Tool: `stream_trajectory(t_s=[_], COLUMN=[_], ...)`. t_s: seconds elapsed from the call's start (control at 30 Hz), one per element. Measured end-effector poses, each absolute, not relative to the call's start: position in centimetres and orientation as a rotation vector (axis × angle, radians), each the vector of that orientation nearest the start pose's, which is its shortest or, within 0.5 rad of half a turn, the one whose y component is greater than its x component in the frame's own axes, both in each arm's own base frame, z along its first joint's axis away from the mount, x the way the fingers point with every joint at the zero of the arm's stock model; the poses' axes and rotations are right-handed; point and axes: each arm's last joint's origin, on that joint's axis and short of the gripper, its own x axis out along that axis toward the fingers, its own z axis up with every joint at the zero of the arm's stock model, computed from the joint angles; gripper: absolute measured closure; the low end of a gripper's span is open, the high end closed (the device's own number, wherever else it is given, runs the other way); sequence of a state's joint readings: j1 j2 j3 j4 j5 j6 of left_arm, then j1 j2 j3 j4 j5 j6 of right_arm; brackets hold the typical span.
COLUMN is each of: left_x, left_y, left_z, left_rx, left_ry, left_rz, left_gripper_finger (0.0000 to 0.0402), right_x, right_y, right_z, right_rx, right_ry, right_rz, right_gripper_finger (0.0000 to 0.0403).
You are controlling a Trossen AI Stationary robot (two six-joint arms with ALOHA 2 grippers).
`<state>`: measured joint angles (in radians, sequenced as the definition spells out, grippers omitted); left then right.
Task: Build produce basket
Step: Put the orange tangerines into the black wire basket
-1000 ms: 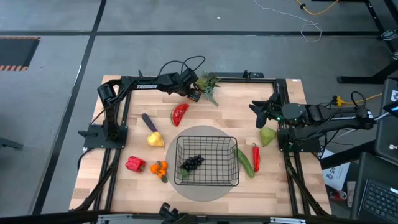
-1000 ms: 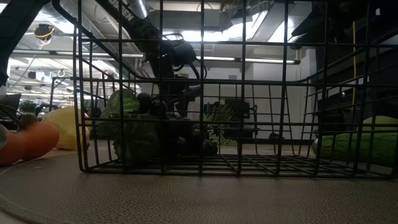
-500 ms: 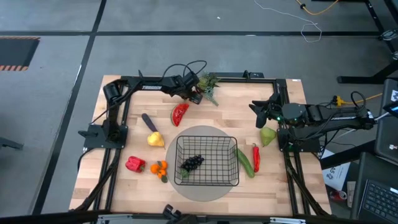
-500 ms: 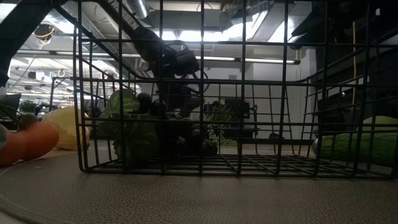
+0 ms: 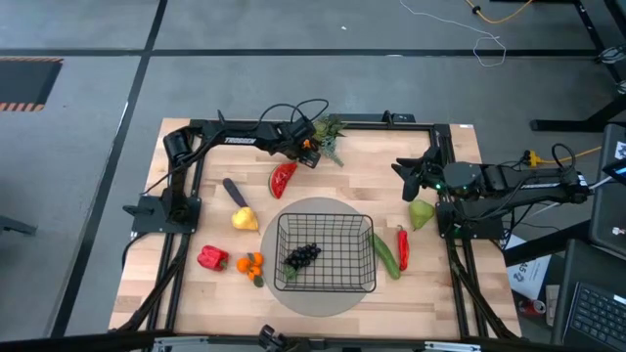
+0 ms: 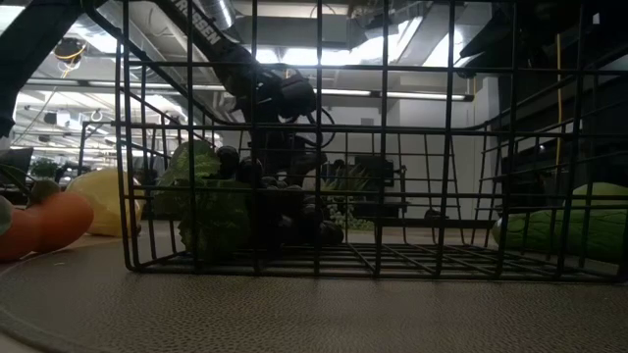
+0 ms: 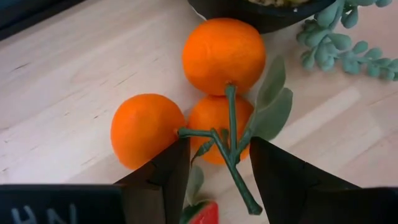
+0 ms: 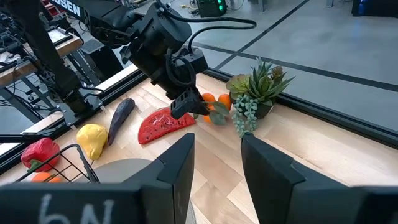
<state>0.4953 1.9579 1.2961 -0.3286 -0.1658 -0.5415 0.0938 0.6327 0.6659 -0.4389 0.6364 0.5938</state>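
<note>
Wooden table [image 5: 342, 176], basket [image 5: 326, 253] on its round mat [image 5: 318, 295] with only grapes [image 5: 302, 255] inside.
Left gripper [image 7: 214, 163] hangs part open over the far oranges [image 7: 214, 87] by the plant [image 5: 329, 132]; right gripper [image 8: 216, 155] waits parted above the pear [image 5: 422, 214].

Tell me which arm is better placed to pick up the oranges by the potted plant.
Left. The left gripper hangs right over those oranges, its open fingers flanking their stem. The right gripper waits near the table's right edge.
</note>
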Motion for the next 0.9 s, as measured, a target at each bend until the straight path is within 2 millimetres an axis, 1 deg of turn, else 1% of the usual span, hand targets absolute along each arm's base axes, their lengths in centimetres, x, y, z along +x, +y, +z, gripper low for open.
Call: stream_trajectory(t_s=[0.47, 0.67, 0.73, 0.8, 0.9], left_x=[35.18, 35.28, 35.37, 35.39, 35.40], left_y=[19.57, 19.40, 19.25, 19.20, 19.05], left_z=[16.41, 16.40, 16.39, 16.38, 16.33], left_rx=[-0.644, -0.664, -0.669, -0.680, -0.707], left_ry=[0.811, 0.813, 0.816, 0.819, 0.834], left_rz=[0.866, 0.839, 0.826, 0.809, 0.766], left_gripper_finger=[0.0239, 0.0243, 0.0258, 0.0286, 0.0350], right_x=[13.47, 13.47, 13.47, 13.47, 13.47], right_y=[-0.46, -0.46, -0.46, -0.46, -0.46], right_z=[29.18, 29.18, 29.18, 29.18, 29.17], right_rx=[0.429, 0.429, 0.429, 0.429, 0.429], right_ry=[0.211, 0.211, 0.211, 0.211, 0.212], right_rz=[-0.628, -0.628, -0.627, -0.627, -0.627], right_gripper_finger=[0.0269, 0.0269, 0.0269, 0.0269, 0.0269])
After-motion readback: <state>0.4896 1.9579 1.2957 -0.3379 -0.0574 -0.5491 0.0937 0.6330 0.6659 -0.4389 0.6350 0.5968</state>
